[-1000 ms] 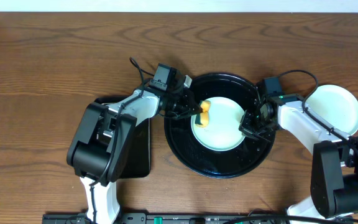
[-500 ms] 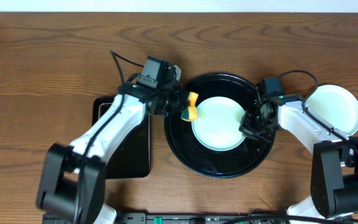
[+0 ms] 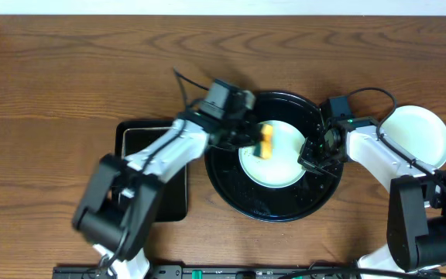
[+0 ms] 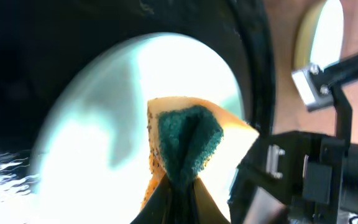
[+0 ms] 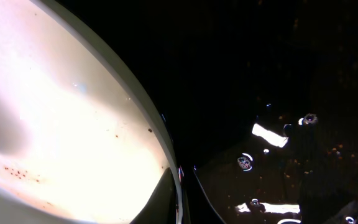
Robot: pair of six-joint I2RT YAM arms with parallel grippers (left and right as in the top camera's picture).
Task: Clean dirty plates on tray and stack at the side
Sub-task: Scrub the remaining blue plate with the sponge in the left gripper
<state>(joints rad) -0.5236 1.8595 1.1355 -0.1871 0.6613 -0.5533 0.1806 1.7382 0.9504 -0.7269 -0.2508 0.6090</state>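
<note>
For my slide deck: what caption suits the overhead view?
Left gripper holds a sponge over a plate in the round black tray; right gripper grips the plate's edge.

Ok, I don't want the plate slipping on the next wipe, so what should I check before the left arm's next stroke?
1. Is the sponge clamped in the left pincer: ok.
2. Is the right pincer shut on the rim of the plate: ok.
3. Is the sponge touching the plate: cannot tell.
4. Does the plate sit inside the round tray: ok.
5. Is the plate clean: not ok, brown specks show near its edge.
</note>
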